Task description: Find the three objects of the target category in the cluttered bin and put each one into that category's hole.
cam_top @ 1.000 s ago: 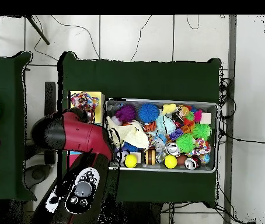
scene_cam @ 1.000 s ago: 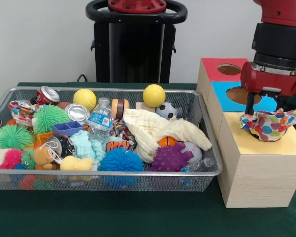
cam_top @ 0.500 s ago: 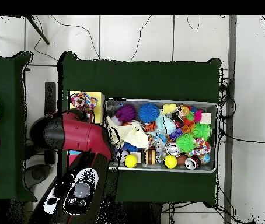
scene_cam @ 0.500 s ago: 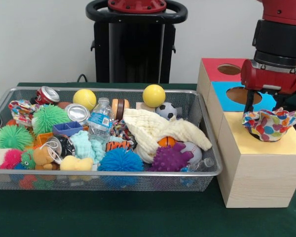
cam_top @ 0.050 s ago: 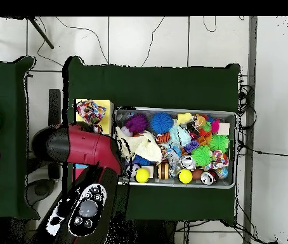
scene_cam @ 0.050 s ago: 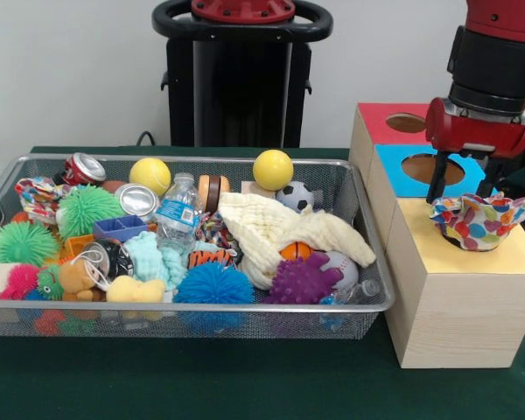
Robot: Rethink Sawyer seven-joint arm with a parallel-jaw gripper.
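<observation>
I am watching the red and black gripper (scene_cam @ 0.050 s ago: pixel 465 182) hanging above the long wooden sorting box (scene_cam @ 0.050 s ago: pixel 455 302), over its yellow section. Its two dark fingers (scene_cam @ 0.050 s ago: pixel 439 179) are standing spread apart with nothing between them, so I am reading it as released and empty.

Just below it, the multicoloured polka-dot cloth (scene_cam @ 0.050 s ago: pixel 482 220) is sitting bunched up on that yellow section, apart from the fingers. It is covering where I would expect the yellow hole to be, so I cannot tell whether it is dropping in or only resting on top. From overhead the same cloth (cam_top @ 0.050 s ago: pixel 91 112) is showing on the yellow end, with the arm hiding the rest of the box.

Taking cloth as the target category, I am judging this one as delivered to the box but not clearly through the hole. Beside the sorting box, the wire mesh bin (scene_cam @ 0.050 s ago: pixel 192 320) is holding more fabric: a cream muslin cloth (scene_cam @ 0.050 s ago: pixel 280 232) draped across the toys at the end nearer the box, and another multicoloured patterned cloth (scene_cam @ 0.050 s ago: pixel 37 197) at the end farthest from the box. Those two are looking like the remaining work.

The blue section's hole (scene_cam @ 0.050 s ago: pixel 437 168) and the red section's hole (scene_cam @ 0.050 s ago: pixel 405 122) are standing open.
</observation>
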